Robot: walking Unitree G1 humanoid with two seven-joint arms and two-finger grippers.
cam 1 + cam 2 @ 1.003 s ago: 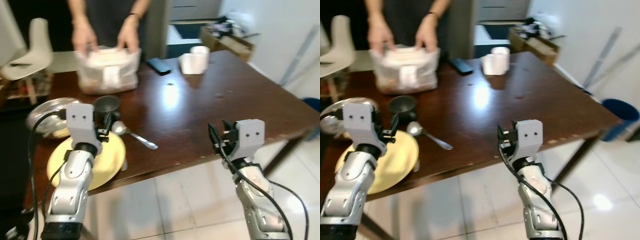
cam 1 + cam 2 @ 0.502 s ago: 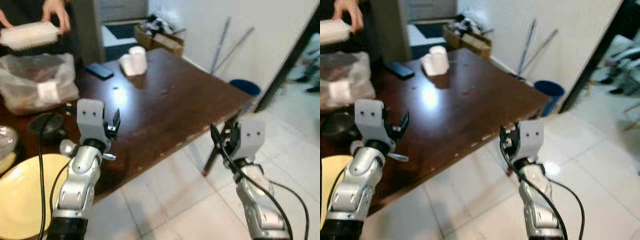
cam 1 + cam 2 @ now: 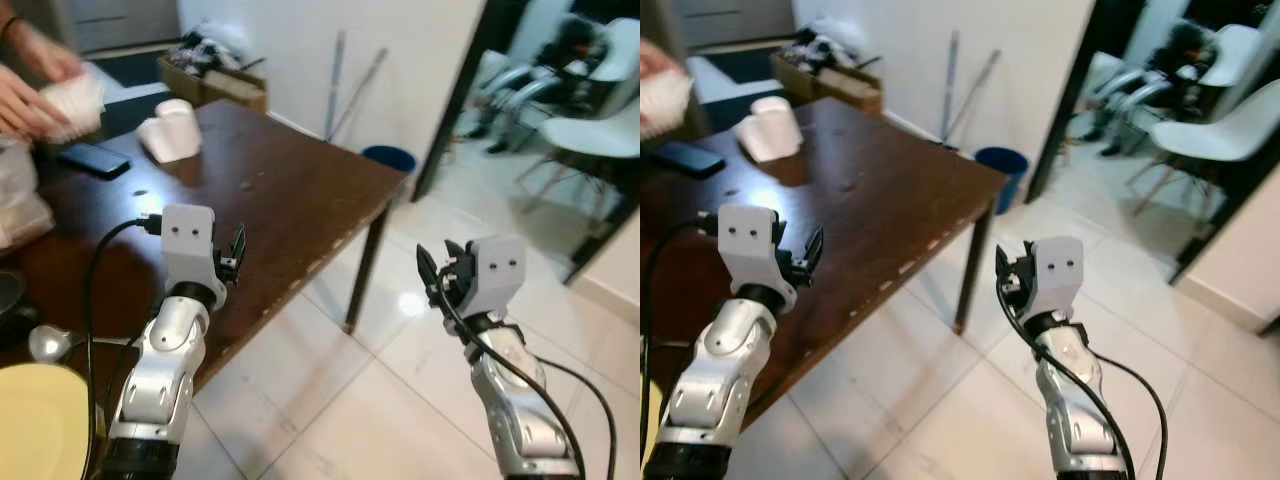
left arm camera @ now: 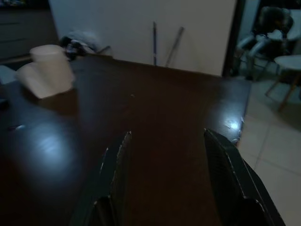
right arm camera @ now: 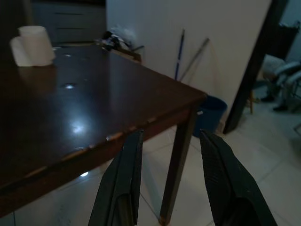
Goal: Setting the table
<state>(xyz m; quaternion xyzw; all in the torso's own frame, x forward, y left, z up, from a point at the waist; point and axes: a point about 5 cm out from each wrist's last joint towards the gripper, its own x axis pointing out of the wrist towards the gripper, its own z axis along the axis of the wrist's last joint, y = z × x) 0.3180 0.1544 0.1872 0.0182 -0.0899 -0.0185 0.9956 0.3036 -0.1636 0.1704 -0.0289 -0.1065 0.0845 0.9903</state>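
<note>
A yellow plate [image 3: 28,425] lies at the near left edge of the dark wooden table [image 3: 290,190]. Beside it is a metal spoon [image 3: 52,343], with the rim of a black bowl [image 3: 5,292] just behind. My left gripper [image 3: 236,262] is raised over the table's front edge, open and empty; its fingers [image 4: 117,165] point across the bare tabletop. My right gripper [image 3: 438,282] hovers over the tiled floor to the right of the table, also open and empty, its fingers [image 5: 129,169] aimed at the table corner.
Two white cups [image 3: 170,130] and a dark phone [image 3: 92,160] sit at the back. A person's hands [image 3: 40,88] hold something white at far left. A blue bin [image 3: 388,158] and leaning poles stand by the wall; white chairs [image 3: 600,120] are to the right.
The camera has swung to the right, so the table and dishes slid left in view and the doorway with chairs appeared. Both grippers stay open and empty.
</note>
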